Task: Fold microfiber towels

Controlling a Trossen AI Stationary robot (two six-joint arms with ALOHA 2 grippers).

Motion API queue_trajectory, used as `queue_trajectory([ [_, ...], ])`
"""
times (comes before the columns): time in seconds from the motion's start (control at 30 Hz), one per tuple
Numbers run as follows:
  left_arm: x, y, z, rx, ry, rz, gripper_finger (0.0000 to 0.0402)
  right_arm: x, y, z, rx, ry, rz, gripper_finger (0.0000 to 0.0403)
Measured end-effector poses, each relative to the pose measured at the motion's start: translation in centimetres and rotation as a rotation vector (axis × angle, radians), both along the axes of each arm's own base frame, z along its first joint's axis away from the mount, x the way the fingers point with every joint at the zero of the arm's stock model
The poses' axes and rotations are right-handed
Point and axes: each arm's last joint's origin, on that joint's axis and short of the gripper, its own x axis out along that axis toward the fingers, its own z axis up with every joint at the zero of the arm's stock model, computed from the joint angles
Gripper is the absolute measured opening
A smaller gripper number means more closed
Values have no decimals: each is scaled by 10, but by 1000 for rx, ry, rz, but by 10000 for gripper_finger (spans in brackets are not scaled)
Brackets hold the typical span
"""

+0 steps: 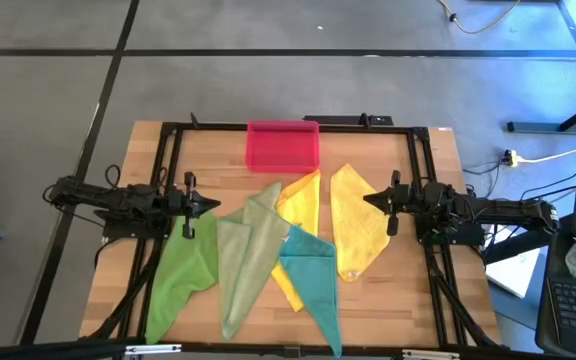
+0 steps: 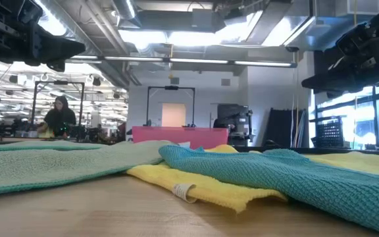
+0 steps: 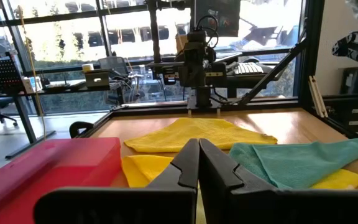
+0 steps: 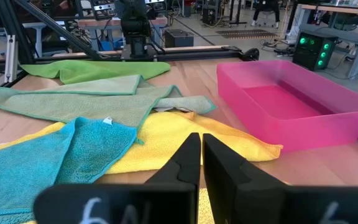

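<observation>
a: where are the towels?
b: five spread loose mid-table, overlapping: bright green towel (image 1: 183, 270), olive towel (image 1: 243, 260), teal towel (image 1: 313, 275), two yellow ones (image 1: 358, 225), just in front of the pink tray (image 1: 282, 146). none folded.
a: claws?
b: left gripper (image 1: 200, 207) and right gripper (image 1: 376, 200) both clenched, empty, hovering at the pile's sides.
a: best start?
b: probably open up, pinch one free corner and drag that cloth clear before folding.
a: view differences?
b: low view shows a label tag (image 2: 183, 191) on a yellow edge; the overhead view shows one on the other yellow towel.
</observation>
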Motion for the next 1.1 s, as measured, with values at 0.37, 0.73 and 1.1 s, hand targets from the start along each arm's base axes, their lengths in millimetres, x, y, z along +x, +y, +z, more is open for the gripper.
queue_trajectory([
  [0.37,0,0,0,0,0,0,0,0,0,0,0,0,0,21],
  [0.73,0,0,0,0,0,0,0,0,-4,-1,-180,46,-42,21],
  [1.1,0,0,0,0,0,0,0,0,-9,-2,-285,87,-88,21],
])
